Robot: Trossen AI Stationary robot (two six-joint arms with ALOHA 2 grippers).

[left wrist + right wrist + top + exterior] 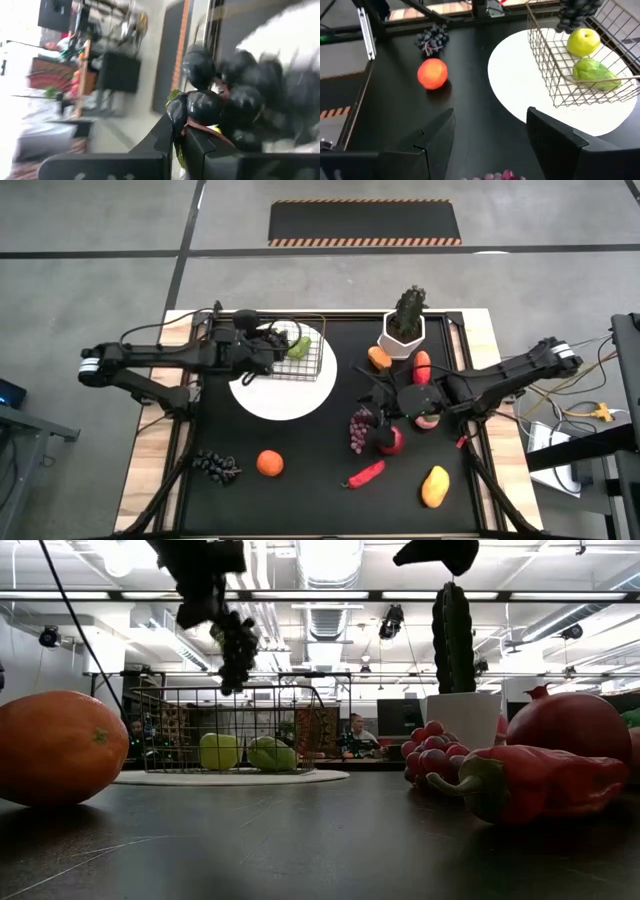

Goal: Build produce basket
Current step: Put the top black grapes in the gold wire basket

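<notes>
while the left gripper (177, 132) pinches a dark grape bunch (237, 645) above the basket (300, 350) on the plate (apple and pear inside), an off-centre release risks snagging the rim; right gripper (490, 135) waits, jaws wide.

basket (300, 353) on plate (283, 395) — apple (583, 41) and pear (594, 72) inside

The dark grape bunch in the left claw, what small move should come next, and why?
Probably lower it a little, then open. The left claw is shut on the grape bunch, which hangs above the basket, where a green apple and a pear already lie. Releasing lower should keep it from bouncing out.
</notes>
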